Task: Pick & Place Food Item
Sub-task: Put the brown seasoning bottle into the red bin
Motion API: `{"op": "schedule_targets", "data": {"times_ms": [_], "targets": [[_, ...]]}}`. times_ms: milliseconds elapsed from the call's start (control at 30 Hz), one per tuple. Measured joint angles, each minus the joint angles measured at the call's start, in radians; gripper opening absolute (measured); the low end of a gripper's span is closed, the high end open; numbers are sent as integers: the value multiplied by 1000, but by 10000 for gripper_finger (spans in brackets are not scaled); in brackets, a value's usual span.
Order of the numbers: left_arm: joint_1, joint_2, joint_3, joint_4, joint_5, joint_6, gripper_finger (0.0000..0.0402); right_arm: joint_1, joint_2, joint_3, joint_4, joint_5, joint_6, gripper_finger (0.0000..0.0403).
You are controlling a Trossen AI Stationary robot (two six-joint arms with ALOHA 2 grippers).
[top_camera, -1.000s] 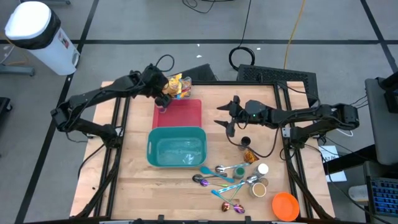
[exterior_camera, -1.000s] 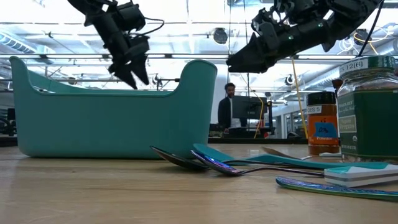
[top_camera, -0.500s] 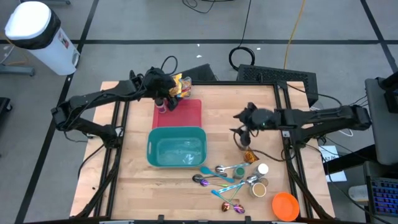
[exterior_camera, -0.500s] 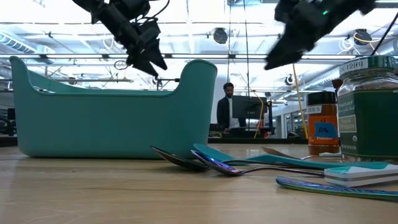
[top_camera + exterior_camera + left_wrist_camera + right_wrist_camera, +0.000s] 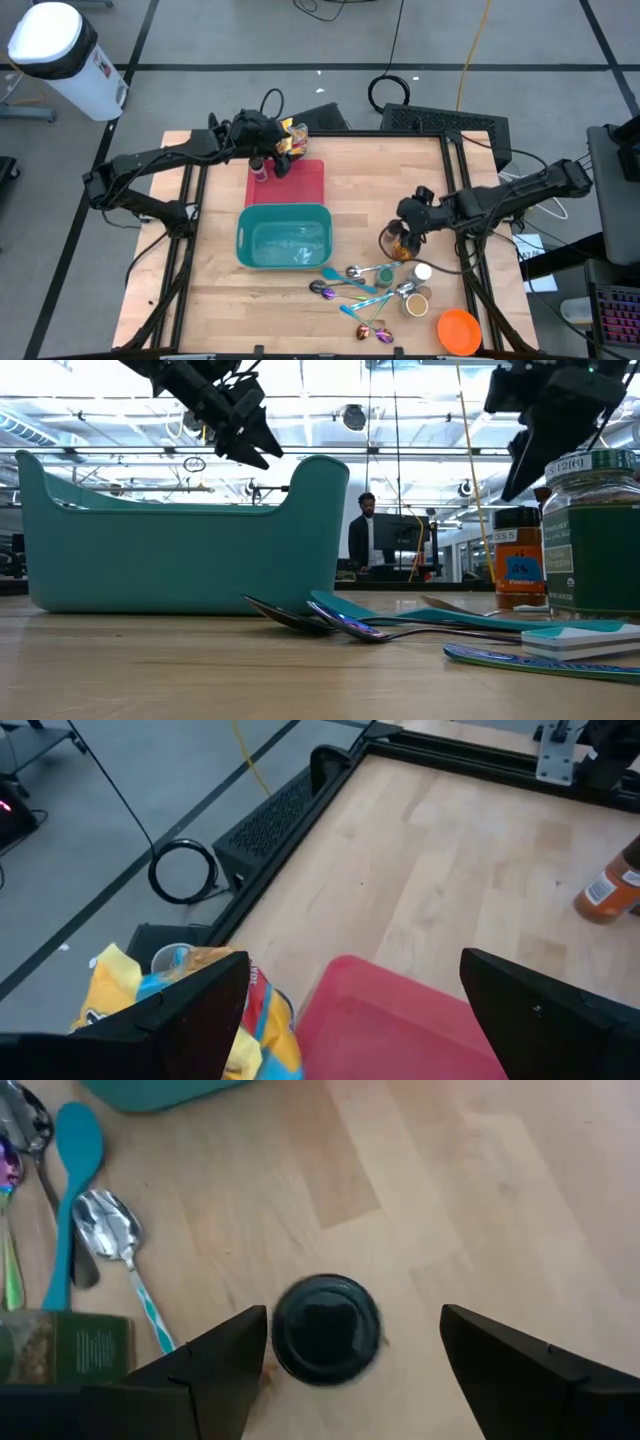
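A yellow snack bag [image 5: 290, 138] [image 5: 170, 992] lies at the table's far edge, beside the far corner of a red tray [image 5: 305, 182] [image 5: 400, 1020]. My left gripper [image 5: 272, 163] [image 5: 350, 1020] hangs open over that corner of the tray, close to the bag, with nothing between its fingers. A small orange spice jar with a black lid [image 5: 325, 1328] [image 5: 518, 568] stands upright on the wood right of centre. My right gripper [image 5: 400, 236] [image 5: 350, 1370] points steeply down above it, open, one finger on either side and clear of the lid.
A teal bin [image 5: 284, 237] stands in the middle, in front of the red tray. Several spoons [image 5: 360, 285], a green-labelled jar [image 5: 60, 1350] [image 5: 590, 535], a white-capped jar [image 5: 422, 271] and an orange lid [image 5: 459, 330] crowd the near right. Bare wood lies at far right.
My right gripper has swung from mid-table toward the near and right edges and tipped from nearly level to steeply down, ending above the black-lidded jar. My left gripper has shifted a little toward the snack bag and tipped up nearer to level. Both stay open.
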Motion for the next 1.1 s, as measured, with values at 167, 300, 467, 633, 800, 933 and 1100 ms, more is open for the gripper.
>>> {"op": "schedule_targets", "data": {"times_ms": [167, 300, 467, 633, 800, 933, 1100], "targets": [[1, 0, 0, 0, -1, -17, 365, -1, 1, -61, 73, -27, 2, 288], [1, 0, 0, 0, 0, -21, 365, -1, 1, -104, 137, -52, 1, 288], [1, 0, 0, -1, 0, -22, 365, -1, 1, -155, 203, -51, 3, 287], [1, 0, 0, -1, 0, -22, 365, -1, 1, -174, 257, -50, 3, 270], [1, 0, 0, -2, 0, -22, 365, -1, 1, -175, 281, -52, 3, 218], [1, 0, 0, -3, 0, -22, 365, -1, 1, -175, 280, -52, 3, 193], [1, 0, 0, -3, 0, -25, 365, -8, 1, -175, 286, -52, 3, 193]]}}
